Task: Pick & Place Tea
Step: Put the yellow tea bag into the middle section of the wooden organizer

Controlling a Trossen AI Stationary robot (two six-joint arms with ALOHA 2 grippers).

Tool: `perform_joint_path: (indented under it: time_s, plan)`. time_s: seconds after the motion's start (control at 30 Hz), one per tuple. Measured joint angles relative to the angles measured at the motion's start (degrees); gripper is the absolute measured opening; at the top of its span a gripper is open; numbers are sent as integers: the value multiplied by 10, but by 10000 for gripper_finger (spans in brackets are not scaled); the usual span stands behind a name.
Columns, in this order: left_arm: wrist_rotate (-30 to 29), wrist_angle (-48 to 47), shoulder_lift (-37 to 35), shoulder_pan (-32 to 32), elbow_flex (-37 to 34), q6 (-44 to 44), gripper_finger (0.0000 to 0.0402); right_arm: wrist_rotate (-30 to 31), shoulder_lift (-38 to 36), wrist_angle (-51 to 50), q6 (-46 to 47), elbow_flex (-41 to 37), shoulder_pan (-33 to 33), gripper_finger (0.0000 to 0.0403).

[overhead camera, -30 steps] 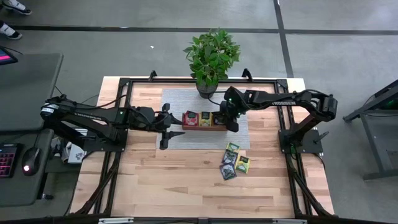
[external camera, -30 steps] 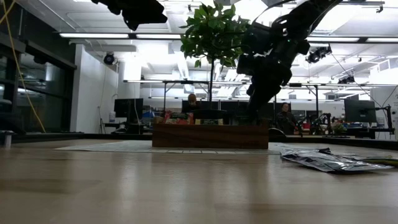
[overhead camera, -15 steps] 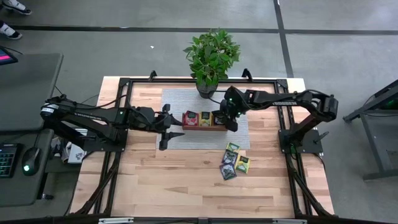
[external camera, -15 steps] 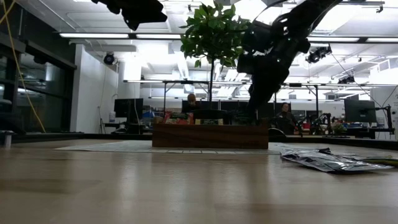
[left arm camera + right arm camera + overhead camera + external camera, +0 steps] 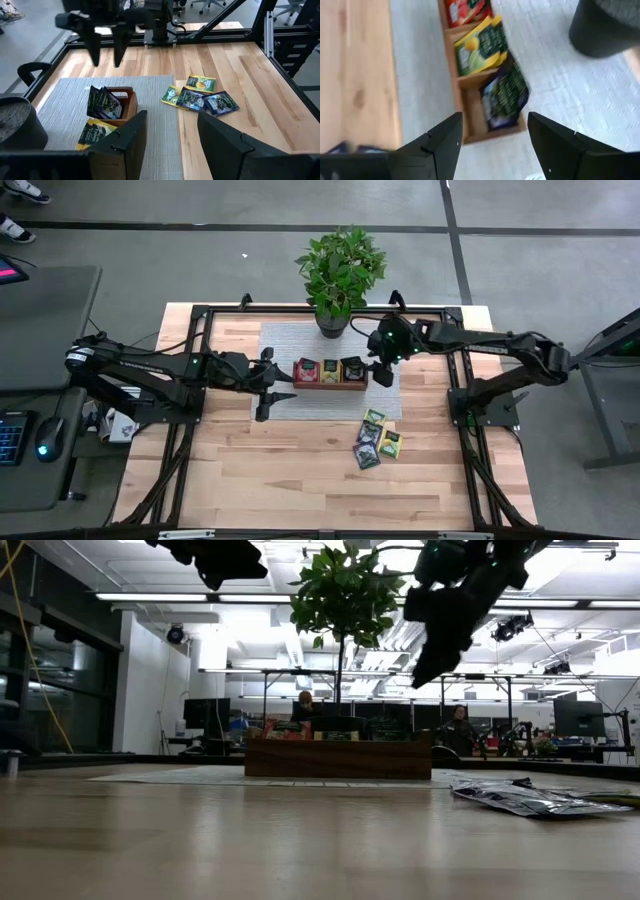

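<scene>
Table (image 5: pixel 300 470): pale planked wood, satin sheen. Mat (image 5: pixel 290 405): grey woven cloth. Tray (image 5: pixel 338 758): brown wood. Sachets (image 5: pixel 200 97): glossy foil.

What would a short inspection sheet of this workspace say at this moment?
Surface: wooden table with a grey mat.
Job's things: wooden tray on the mat holds red, yellow-green and dark sachets; four loose sachets lie on bare wood beside the mat.
Clutter: potted plant at the mat's far edge.
Grippers: right gripper above the tray's dark-sachet end, jaws open, empty; left gripper waits beside the tray's red end, open.
Cables: nothing seen loose on the table.
Surroundings: desk with keyboard and mouse; people seated far behind.
</scene>
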Motion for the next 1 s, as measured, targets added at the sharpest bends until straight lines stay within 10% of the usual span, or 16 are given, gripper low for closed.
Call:
perform_joint_path:
  time_s: [0.53,1.0]
  plan:
    - [38,58,69,-2,0,-9,172,9,-41,-93,100,0,199,220]
    - [64,183,183,-48,0,-29,172,166,-35,-75,219,0,406,220]
